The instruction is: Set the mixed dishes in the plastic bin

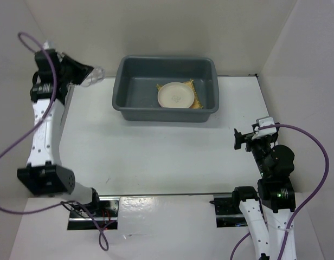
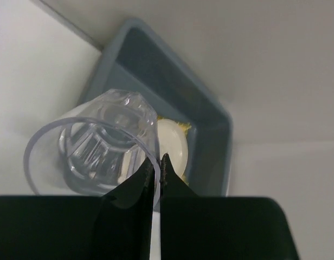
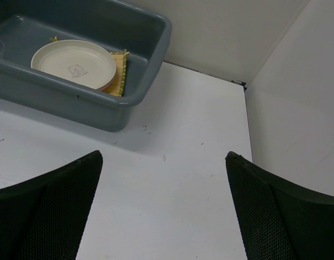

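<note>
White table (image 1: 156, 157) spreads bare from the arm bases to the bin by the far wall, so nothing crowds the middle. Nearest, at the right side, the right gripper (image 1: 238, 139) hangs with its jaws spread wide and nothing between them, well apart from the work. Farther off, hard by the left wall, the left gripper (image 2: 159, 162) is clenched on the rim of the clear glass (image 2: 96, 146), one finger inside the mouth and one outside, the glass tipped with its mouth towards the wrist. It sits just beside the left end of the plastic bin (image 1: 121, 89) and apart from it. Inside, the cream plate (image 1: 176, 96) lies on the yellow mat (image 1: 195, 96) towards the right; whether the pink plate lies under them I cannot tell. A pinch this thin on slick glass may swivel, so the carry should go slowly to the right, high enough for the base to clear the flared rim, then down onto the bare floor left of the plate, releasing low. With the side wall so close, the only free room is rightward.
</note>
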